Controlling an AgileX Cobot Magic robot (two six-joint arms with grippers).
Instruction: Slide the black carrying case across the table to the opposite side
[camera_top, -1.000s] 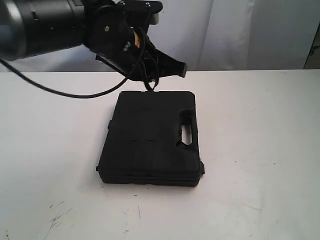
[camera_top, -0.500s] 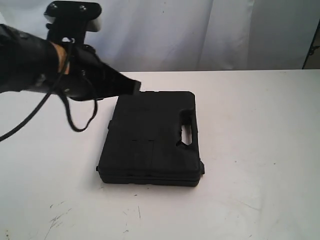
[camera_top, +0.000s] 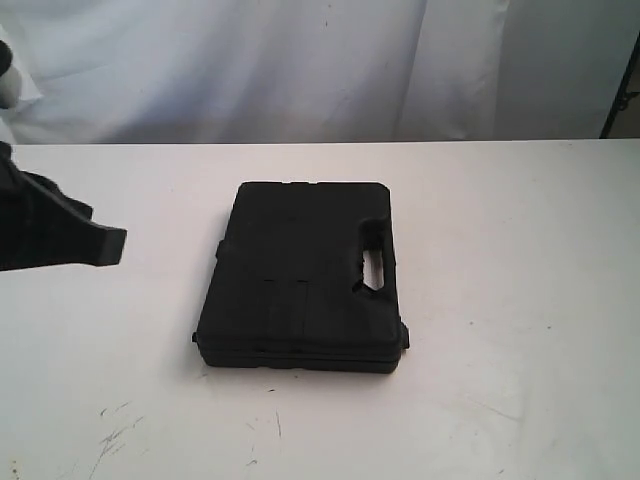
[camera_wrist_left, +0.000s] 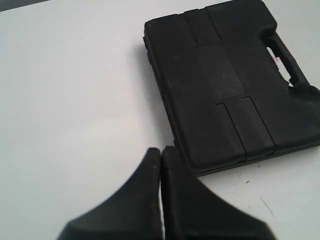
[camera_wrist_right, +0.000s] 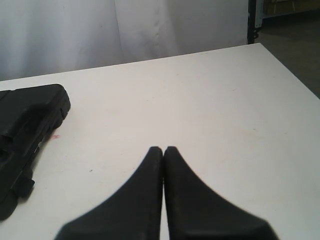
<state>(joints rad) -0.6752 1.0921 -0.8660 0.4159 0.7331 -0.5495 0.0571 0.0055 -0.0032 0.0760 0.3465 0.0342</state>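
Near the middle of the table (camera_top: 520, 300), a wide white top, the black carrying case (camera_top: 305, 275) lies flat with its lid shut, so whatever it holds cannot be seen. Its moulded handle opening (camera_top: 378, 268) sits along the side that faces the right of the exterior view, and the seam between lid and base runs along the near edge. The left fingers (camera_top: 90, 245) hang at the left edge of the exterior view, well apart from the case and touching nothing. The left wrist view shows them pressed together tip to tip with nothing between them, above bare table, with the case lying ahead. The right fingers (camera_wrist_right: 145, 190) are likewise closed against each other and empty, over open table, with the case off to one side and well apart from them. A tiny red spot (camera_wrist_right: 54, 136) marks the table just beside the case's edge, and faint dark scratch marks (camera_top: 115, 435) show at the front left of the exterior view. Behind the table hangs a white curtain (camera_top: 300, 70).
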